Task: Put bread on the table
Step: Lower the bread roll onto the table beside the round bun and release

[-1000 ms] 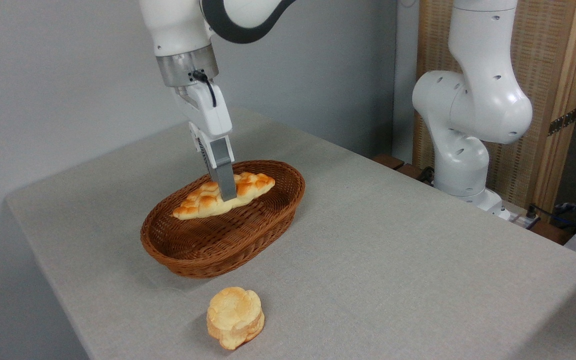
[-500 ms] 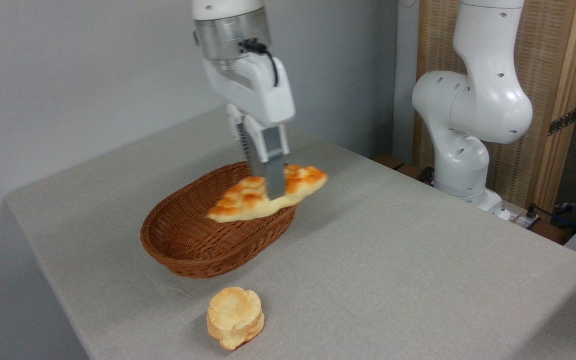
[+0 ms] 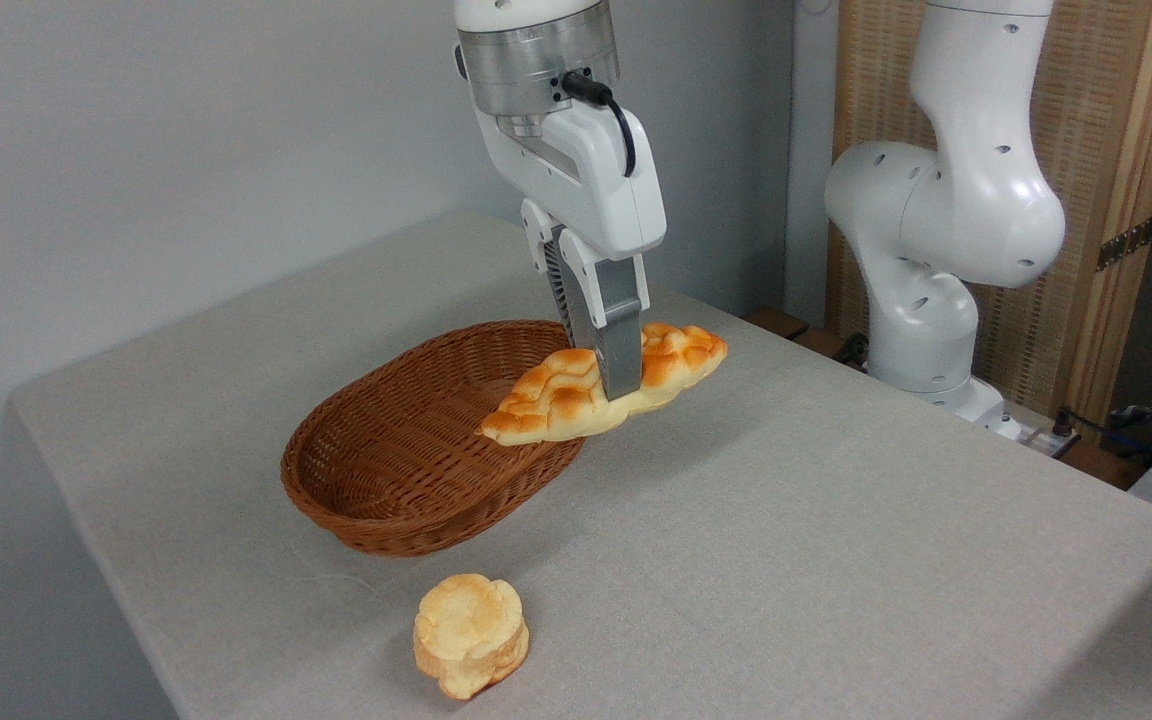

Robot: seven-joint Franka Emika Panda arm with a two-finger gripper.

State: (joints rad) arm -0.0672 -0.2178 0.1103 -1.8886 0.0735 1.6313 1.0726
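Camera view: hand clamped across the middle of the bread, loaf held in the air, clear of the bench. Long axis runs lower-left to upper-right in the picture. Left tip sits lower, over the basket at its right rim; right tip tilts up, pointing away from the basket. Small round bun lies on the bench near the basket's front side, apart from it.
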